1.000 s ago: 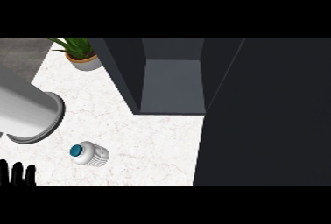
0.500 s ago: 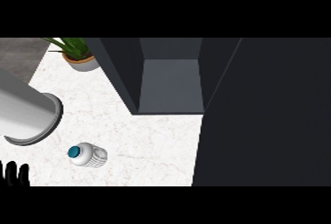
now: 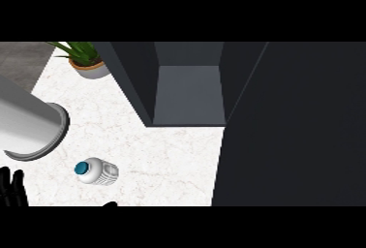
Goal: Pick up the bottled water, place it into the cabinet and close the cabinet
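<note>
The left hand (image 3: 10,186), black with its fingers straight and pointing up, shows at the lower left edge of the head view; it is open and holds nothing. Only a small dark tip shows at the bottom edge, right of that hand, and what it belongs to cannot be told. The right hand is not seen.

The bottled water (image 3: 95,171), a clear ribbed plastic bottle with a teal cap, stands on the white marble counter (image 3: 160,160) just to the right of the left hand and slightly above it in the view, apart from the fingers. Seen from overhead, its cap faces up toward the camera.

Up and to the right of the hand, well apart from it, the dark grey cabinet (image 3: 190,92) stands with its grey inner floor showing between two dark walls. Its dark door (image 3: 293,126) fills the right side of the view.

Directly above the hand, a large grey cylinder (image 3: 28,126) with a flat rim comes in from the left edge. Farther up, near the top left, a green potted plant (image 3: 84,60) in a light grey pot with an orange-brown rim sits on the counter, beside the cabinet's left wall
</note>
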